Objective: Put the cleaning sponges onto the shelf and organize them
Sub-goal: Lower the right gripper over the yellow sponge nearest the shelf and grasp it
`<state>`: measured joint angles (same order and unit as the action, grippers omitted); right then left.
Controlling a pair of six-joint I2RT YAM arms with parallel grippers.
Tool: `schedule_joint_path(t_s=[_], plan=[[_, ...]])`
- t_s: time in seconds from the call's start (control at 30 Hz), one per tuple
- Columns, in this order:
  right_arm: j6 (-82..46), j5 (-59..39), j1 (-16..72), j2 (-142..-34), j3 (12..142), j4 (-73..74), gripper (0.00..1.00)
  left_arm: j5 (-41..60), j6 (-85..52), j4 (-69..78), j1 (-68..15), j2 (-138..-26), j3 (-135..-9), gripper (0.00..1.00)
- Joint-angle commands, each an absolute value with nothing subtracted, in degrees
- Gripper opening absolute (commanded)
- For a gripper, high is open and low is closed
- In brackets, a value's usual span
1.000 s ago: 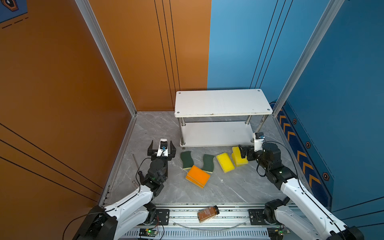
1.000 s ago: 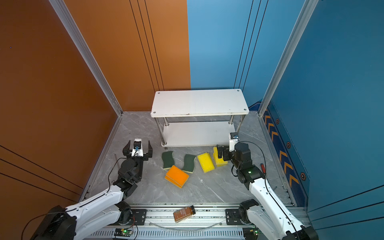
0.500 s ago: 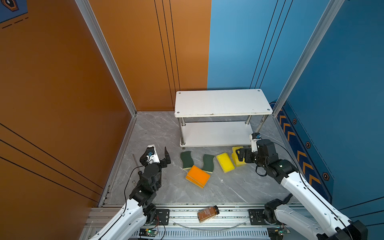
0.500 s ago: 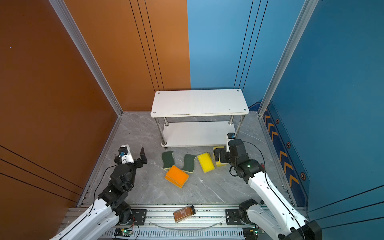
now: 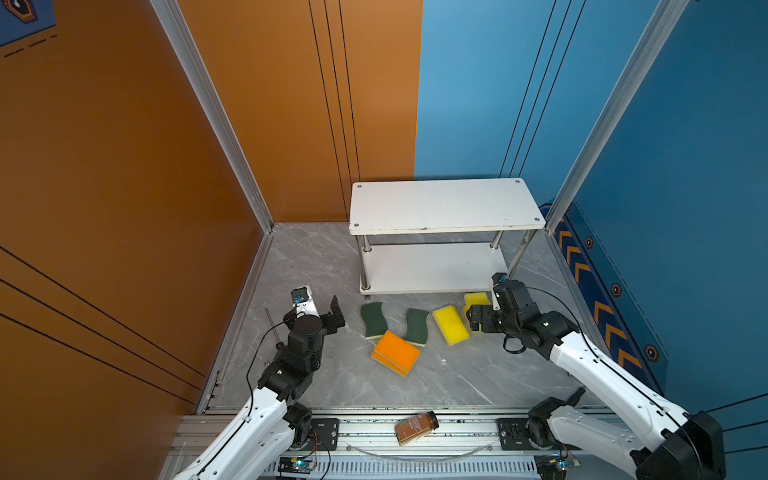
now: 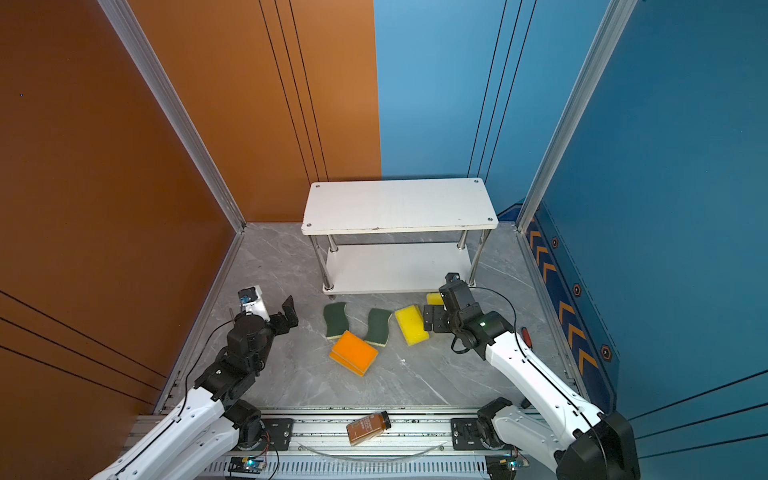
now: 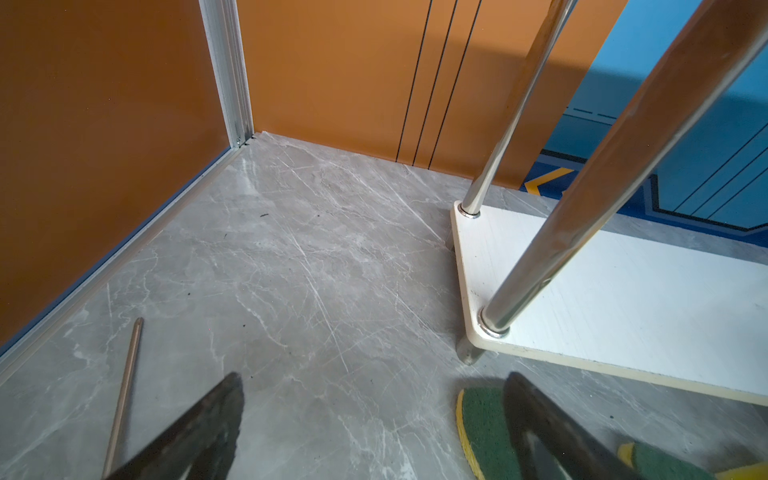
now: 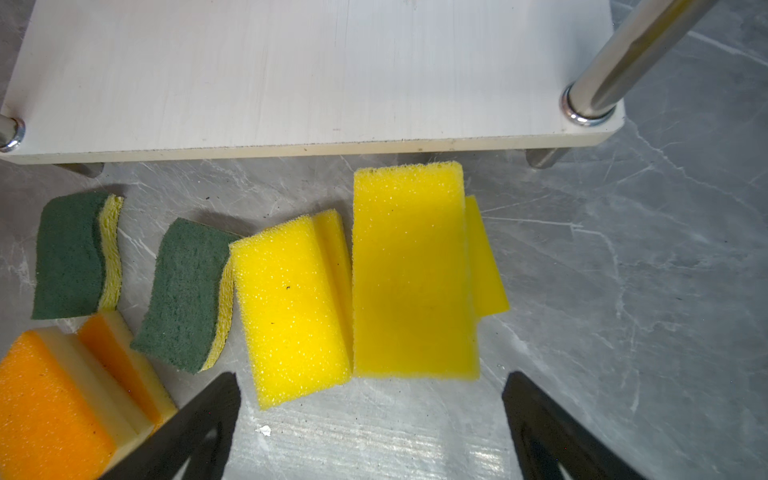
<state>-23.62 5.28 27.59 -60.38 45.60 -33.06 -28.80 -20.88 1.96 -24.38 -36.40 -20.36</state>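
1. No word, brand or number is clear enough to read in any view.
2. The brown bottle [image 5: 416, 427] lies on the metal rail [image 5: 469, 430] along the front edge of the surface. Its label [image 6: 365, 428] carries a few lines of pale print, too small to read in both top views.
3. The blue band [image 5: 590, 282] along the right edge of the surface bears orange chevron signs [image 5: 600, 308], with small hexagon marks [image 5: 615, 289] among them.
4. A hexagon emblem [image 5: 20, 7] stands on a blue panel [image 5: 41, 20] on the orange wall, cut by the picture edge in a top view.
5. In the left wrist view one yellow chevron [image 7: 548, 178] shows on a blue band.
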Motion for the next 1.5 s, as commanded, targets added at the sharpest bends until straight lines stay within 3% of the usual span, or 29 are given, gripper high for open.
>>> schedule_joint_path(t_s=[0.0, 0.8, 1.47], plan=[[-24.6, 7.7, 28.4, -60.8, 45.7, -33.8, 0.98, -26.4, -21.9, 0.5, -23.8, -36.2, -21.9, 0.98], [-26.3, 11.1, 28.0, -66.6, 43.2, -29.5, 0.96, -22.4, -23.6, -0.3, -20.1, -36.4, -20.7, 0.98], [-24.4, 8.1, 26.4, -69.2, 43.0, -26.5, 0.91, -16.0, -24.5, 0.3, -17.7, -37.5, -20.1, 0.98]])
